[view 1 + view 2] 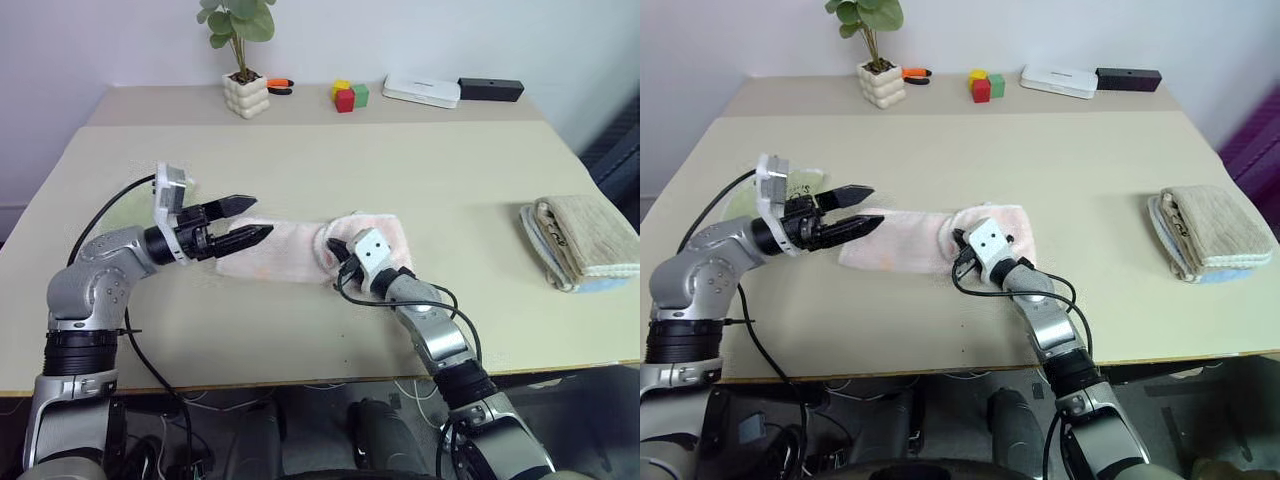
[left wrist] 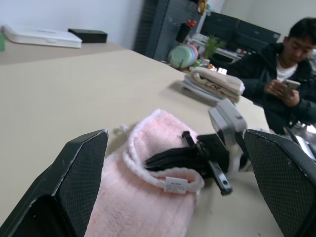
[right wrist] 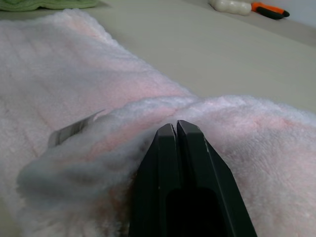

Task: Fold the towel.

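Jaws: right gripper (image 3: 176, 129) pinched on towel (image 1: 290, 250); left gripper (image 1: 250, 220) agape, empty; tag (image 2: 176, 185) unreadable.

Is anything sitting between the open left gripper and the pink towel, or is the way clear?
Nothing visible blocks it. The left gripper hangs open right at the towel's near end, with no object between them. The right gripper is shut on the towel's other end, at the folded-over part.

The towel (image 1: 300, 250) is pale pink terry with a whiter edge and a tiny white tag (image 2: 176, 185); the bench (image 1: 400, 160) is plain beige; the folded towel (image 1: 585, 240) is beige over pale blue; both grippers' fingers (image 1: 235, 205) are black; blocks (image 1: 350, 95) show yellow, red and green.
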Robot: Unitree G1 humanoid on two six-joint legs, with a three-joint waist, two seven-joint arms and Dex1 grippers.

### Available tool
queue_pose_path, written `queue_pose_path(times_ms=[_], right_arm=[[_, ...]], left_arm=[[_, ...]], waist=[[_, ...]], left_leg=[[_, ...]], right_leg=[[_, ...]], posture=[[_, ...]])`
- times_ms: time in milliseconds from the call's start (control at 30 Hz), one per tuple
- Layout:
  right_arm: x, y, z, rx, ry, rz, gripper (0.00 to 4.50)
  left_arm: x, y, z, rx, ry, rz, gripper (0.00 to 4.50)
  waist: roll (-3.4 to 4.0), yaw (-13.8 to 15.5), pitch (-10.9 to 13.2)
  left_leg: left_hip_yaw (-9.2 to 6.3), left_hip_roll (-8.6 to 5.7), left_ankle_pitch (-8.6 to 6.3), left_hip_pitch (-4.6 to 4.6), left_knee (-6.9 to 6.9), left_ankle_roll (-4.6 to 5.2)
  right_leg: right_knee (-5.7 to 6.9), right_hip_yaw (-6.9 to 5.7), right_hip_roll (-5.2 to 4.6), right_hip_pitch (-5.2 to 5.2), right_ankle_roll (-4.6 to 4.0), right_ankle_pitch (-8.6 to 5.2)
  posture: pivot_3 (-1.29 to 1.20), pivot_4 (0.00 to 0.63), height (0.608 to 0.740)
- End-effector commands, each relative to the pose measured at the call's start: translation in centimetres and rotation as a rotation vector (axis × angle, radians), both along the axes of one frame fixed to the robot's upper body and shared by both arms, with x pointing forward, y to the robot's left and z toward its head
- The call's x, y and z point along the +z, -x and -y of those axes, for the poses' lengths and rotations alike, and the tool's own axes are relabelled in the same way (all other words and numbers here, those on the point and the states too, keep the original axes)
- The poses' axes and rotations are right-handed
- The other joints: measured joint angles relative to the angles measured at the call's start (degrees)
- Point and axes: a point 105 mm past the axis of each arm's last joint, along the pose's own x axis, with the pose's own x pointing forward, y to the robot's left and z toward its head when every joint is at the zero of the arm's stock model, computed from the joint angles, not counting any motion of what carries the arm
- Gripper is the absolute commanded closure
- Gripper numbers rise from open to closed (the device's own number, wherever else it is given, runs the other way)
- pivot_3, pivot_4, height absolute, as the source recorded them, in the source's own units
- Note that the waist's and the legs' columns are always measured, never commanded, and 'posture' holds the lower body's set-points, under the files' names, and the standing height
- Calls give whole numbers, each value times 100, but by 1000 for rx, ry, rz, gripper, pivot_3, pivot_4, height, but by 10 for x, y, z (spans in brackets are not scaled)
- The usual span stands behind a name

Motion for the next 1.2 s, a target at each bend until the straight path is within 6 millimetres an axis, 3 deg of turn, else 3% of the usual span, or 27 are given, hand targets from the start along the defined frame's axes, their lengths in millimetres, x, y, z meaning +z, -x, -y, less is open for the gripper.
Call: queue_pose_path(times_ms=[33, 167, 333, 567, 800, 900, 1000, 1100, 1200], right_arm=[[19, -1, 0, 17, -4, 54, 4441], [39, 2, -4, 57, 14, 132, 4441], [47, 6, -9, 78, 42, 175, 4441], [17, 19, -19, 113, 25, 67, 4441], [7, 21, -20, 114, 39, 44, 4441], [20, 17, -20, 113, 57, 94, 4441], [55, 4, -5, 59, -128, 69, 4441], [87, 7, 13, 118, -234, 50, 3678], [112, 23, 33, 218, -266, 17, 2349]], left_arm=[[11, 4, -3, 1, 12, 23, 0], [7, 0, -9, 59, -13, 25, 0], [7, -1, -12, 88, 6, 8, 0], [8, -1, -10, 81, -11, 40, 0], [7, 0, -10, 67, 4, 0, 0], [6, 0, -11, 70, 12, -19, 0], [5, -1, -13, 93, 28, -42, 0], [7, 3, -10, 113, 115, -89, 0], [-1, 15, -5, 123, 143, -133, 0]], waist=[[0, 2, 0], [0, 18, 0], [0, 17, 0], [0, 30, 0], [0, 28, 0], [0, 26, 0], [0, 27, 0], [0, 45, 1], [0, 49, 1]], left_leg=[[0, 0, 0, 0, 0, 0], [1, 0, 0, -1, 2, -1], [1, 0, 0, -1, 2, -1], [2, -1, 0, -1, 2, -1], [2, -1, 0, -1, 3, -1], [2, -1, 0, -1, 3, -1], [1, -1, 0, -1, 3, -1], [1, -1, 0, -4, 4, -1], [1, -2, 0, -5, 5, -1]], right_leg=[[0, 0, 0, 0, 0, 0], [0, 0, -2, 0, 0, 0], [0, 0, -2, 0, 0, 0], [0, 0, -2, 0, 0, 0], [0, 0, -2, 0, 0, 0], [0, 0, -2, 0, 0, 0], [1, 0, -2, 0, 0, 0], [1, 0, -5, 0, 1, 1], [-2, -1, -11, 2, 2, 1]], posture=[[0, 150, 740], [0, 150, 740], [0, 150, 740], [0, 150, 740], [0, 150, 740], [0, 150, 740], [0, 150, 740], [0, 150, 740], [0, 150, 740]])
